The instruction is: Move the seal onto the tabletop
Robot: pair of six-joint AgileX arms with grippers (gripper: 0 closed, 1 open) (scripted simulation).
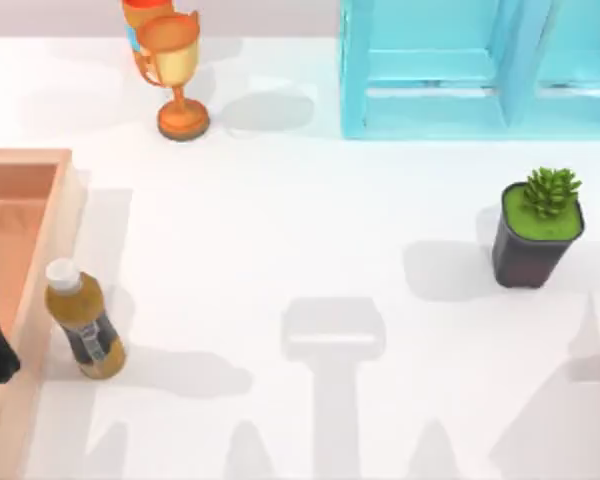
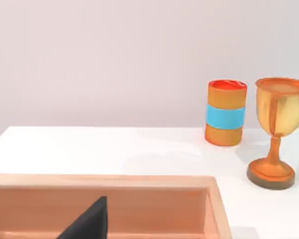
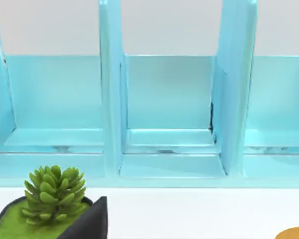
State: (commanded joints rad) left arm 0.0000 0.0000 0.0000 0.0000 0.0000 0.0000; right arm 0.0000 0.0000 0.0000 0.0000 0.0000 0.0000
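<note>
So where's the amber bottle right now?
In the top view, the amber bottle stands on the tabletop at the left side, right beside the tray.

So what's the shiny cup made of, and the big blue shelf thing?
The trophy cup looks like polished metal, gold-orange with bright glints, though glossy plastic could look the same. The shelf unit looks like smooth painted wood or plastic: flat, even light blue panels with soft reflections and no grain.
</note>
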